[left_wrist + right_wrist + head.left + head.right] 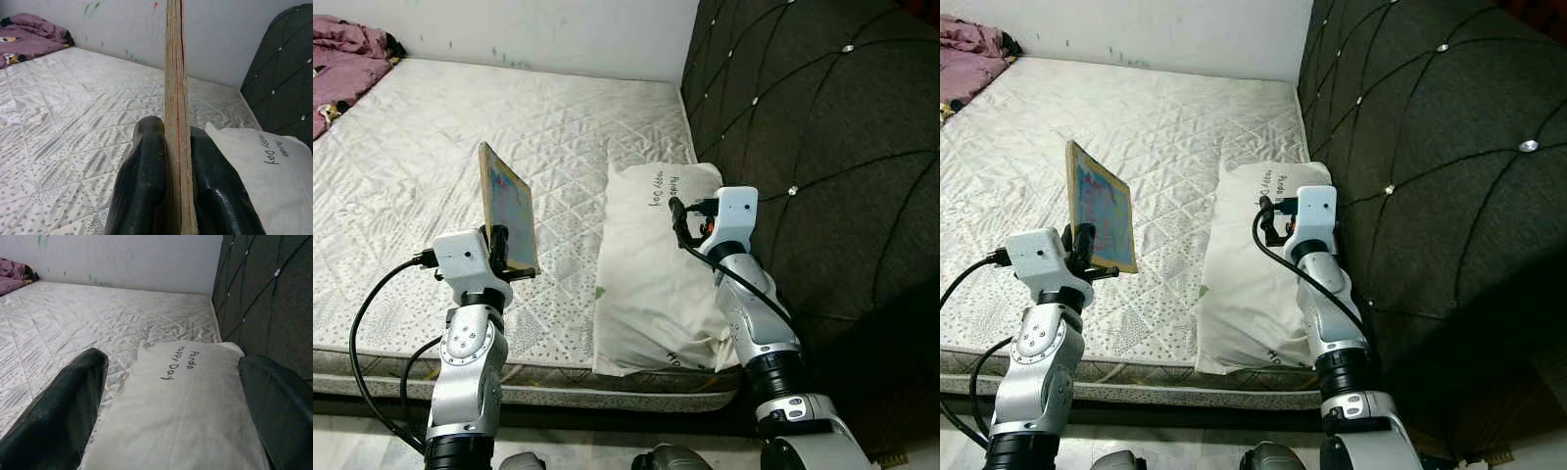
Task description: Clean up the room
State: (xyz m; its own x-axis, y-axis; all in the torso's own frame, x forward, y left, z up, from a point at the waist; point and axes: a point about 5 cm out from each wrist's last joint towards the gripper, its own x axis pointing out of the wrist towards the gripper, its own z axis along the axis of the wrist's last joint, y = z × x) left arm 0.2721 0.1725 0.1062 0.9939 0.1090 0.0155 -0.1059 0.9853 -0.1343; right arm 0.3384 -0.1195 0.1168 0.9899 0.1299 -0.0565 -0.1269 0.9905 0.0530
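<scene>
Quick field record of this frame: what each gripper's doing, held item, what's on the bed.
left gripper: jaws shut on a thin book, raised above the mattress
book: upright, edge-on in the left wrist view
right gripper: jaws open, over the pillow, holding nothing
pillow: white, printed text, lying on the mattress beside the headboard
mattress: white, quilted
headboard: dark, tufted
far corner: purple blanket

Pillow (651, 274) on mattress (421, 166), beside headboard (822, 147).
</scene>
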